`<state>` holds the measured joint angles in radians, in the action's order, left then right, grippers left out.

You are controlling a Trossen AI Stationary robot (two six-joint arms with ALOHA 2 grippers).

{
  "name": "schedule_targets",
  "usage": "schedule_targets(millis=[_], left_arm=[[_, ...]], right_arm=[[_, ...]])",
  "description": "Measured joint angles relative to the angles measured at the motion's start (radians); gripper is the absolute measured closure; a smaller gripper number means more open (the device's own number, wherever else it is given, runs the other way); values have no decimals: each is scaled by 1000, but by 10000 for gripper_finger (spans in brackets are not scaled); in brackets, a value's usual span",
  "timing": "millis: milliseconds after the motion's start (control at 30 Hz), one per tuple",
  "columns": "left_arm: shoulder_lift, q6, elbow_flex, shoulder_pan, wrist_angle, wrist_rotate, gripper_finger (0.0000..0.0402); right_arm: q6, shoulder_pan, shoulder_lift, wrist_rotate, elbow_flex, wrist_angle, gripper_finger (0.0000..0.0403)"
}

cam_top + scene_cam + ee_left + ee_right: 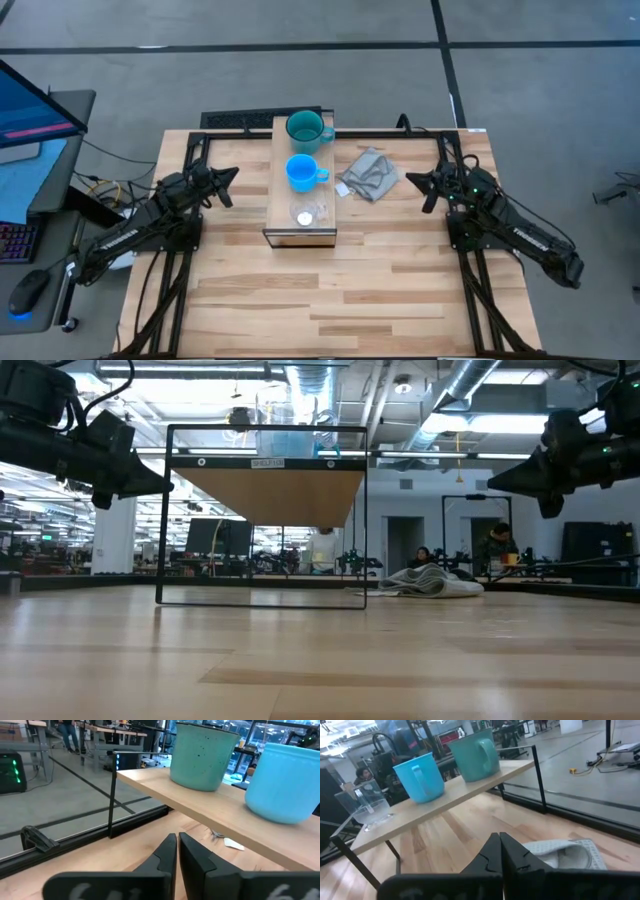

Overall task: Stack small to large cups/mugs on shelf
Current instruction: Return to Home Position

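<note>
A teal handled mug [304,127], a bright blue handled mug [302,172] and a clear glass cup [305,215] stand in a row on the light wood shelf [283,196], teal at the far end and glass at the near end. The right wrist view shows the teal mug [472,753], the blue mug [419,776] and the glass cup [366,808]. My left gripper [228,184] hovers shut to the shelf's left. My right gripper [415,185] hovers shut to its right, beyond the grey cloth [368,173].
The shelf stands on thin black metal legs [162,520] above the slatted wooden table [330,290]. The grey cloth [570,852] lies crumpled on the table between shelf and right gripper. A black frame [455,200] borders the table. People sit at desks in the room behind.
</note>
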<state>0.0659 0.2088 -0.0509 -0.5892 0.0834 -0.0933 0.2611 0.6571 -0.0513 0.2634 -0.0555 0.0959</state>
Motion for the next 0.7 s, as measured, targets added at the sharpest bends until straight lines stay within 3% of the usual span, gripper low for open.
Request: schedule_targets(millis=[367, 700], left_arm=[[83, 35, 0, 0, 1, 13, 400], [84, 75, 1, 0, -2, 39, 400]], right_arm=[[9, 0, 0, -4, 0, 0, 393], [28, -4, -1, -3, 0, 0, 375]])
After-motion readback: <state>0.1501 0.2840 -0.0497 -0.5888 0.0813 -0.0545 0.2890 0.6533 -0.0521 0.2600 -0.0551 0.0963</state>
